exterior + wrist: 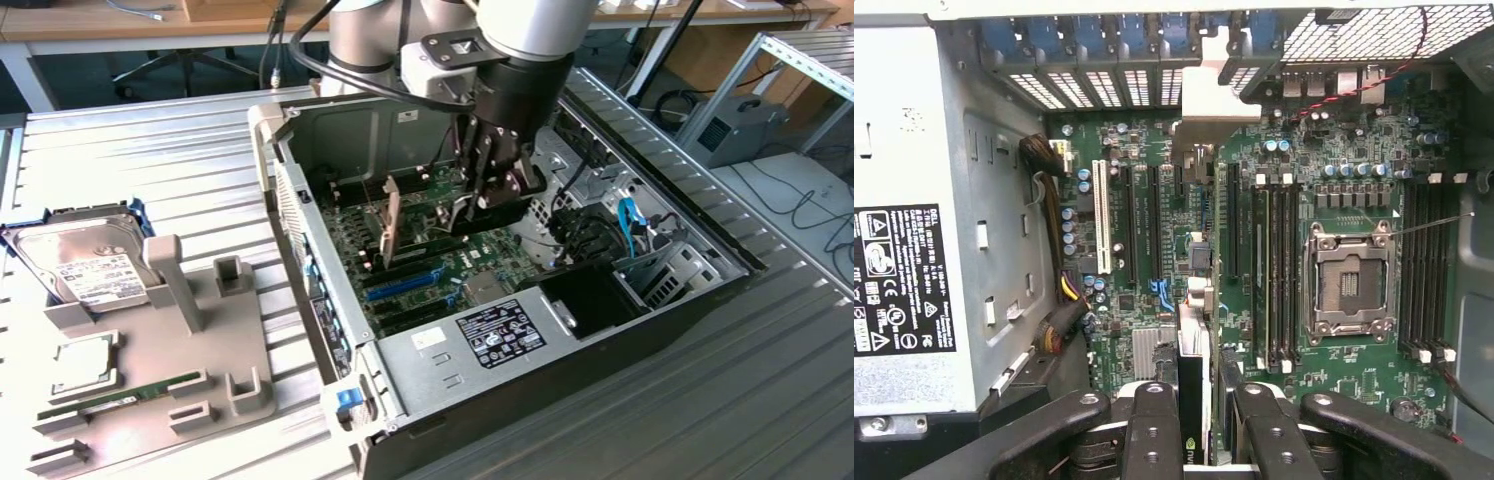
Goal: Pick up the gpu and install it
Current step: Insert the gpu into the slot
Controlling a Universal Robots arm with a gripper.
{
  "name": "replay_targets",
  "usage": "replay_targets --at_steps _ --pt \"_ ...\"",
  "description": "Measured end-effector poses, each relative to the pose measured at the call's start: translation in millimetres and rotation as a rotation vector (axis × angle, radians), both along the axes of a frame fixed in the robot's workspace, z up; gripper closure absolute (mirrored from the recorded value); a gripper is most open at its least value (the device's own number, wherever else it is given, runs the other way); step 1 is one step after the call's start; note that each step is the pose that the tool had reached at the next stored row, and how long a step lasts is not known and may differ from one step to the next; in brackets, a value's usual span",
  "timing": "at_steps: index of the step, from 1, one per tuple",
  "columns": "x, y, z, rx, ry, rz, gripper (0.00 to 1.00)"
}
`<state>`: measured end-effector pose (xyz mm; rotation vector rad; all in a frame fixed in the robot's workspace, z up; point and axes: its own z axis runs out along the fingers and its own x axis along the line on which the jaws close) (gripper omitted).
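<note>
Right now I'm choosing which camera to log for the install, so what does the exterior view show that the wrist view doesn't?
Exterior alone: the grey parts stand beside the case, with the hard drive, a CPU and a RAM stick, plus the arm reaching into the case.
Wrist alone: the open CPU socket and the white expansion slot.
Both: the gripper closed on the gpu, held on edge over the motherboard, and the power supply.

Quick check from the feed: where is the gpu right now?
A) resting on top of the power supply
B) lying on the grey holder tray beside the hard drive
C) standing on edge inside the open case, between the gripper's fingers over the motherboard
C: the gpu stands edge-on between the gripper fingers, above the motherboard inside the case.
</note>
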<state>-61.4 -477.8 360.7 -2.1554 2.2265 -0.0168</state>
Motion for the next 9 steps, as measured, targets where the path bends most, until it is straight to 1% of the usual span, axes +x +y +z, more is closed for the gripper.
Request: replay_targets --at_steps 9 --pt "0.0 -2.4 -0.1 0.0 0.0001 0.0 0.74"
